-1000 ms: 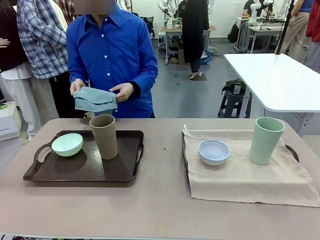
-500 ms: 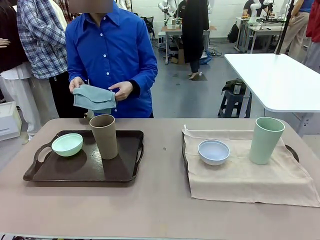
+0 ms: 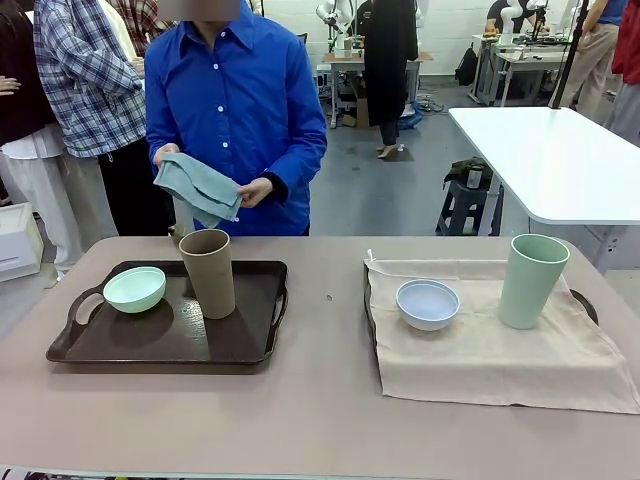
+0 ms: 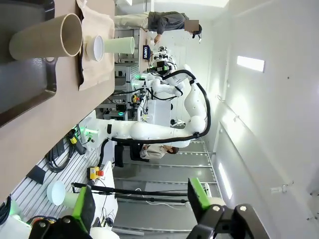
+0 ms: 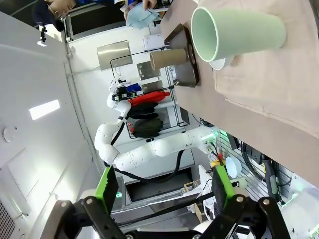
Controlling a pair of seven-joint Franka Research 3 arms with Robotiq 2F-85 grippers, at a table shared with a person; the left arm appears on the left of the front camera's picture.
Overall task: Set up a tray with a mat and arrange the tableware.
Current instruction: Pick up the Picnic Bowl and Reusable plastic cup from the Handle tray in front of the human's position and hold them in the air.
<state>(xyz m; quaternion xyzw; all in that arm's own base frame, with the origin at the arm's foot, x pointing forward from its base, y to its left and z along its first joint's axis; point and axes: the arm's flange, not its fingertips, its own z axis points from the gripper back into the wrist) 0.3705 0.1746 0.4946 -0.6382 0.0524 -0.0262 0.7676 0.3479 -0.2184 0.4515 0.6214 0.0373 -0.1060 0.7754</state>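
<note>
Table [image 3: 320, 420] — tan cup [image 3: 208, 275] (upright) and mint bowl [image 3: 134, 289] on tray [image 3: 180, 332].

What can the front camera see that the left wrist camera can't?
Front view's own: the person's hands holding a grey-blue cloth, and the mint bowl on the dark tray.
Left wrist view's own: the left pincer, open with nothing between its green pads, and the right arm farther off.
Both share: the tray with the brown cup on it, plus the white bowl and pale green cup on the beige mat.
</note>
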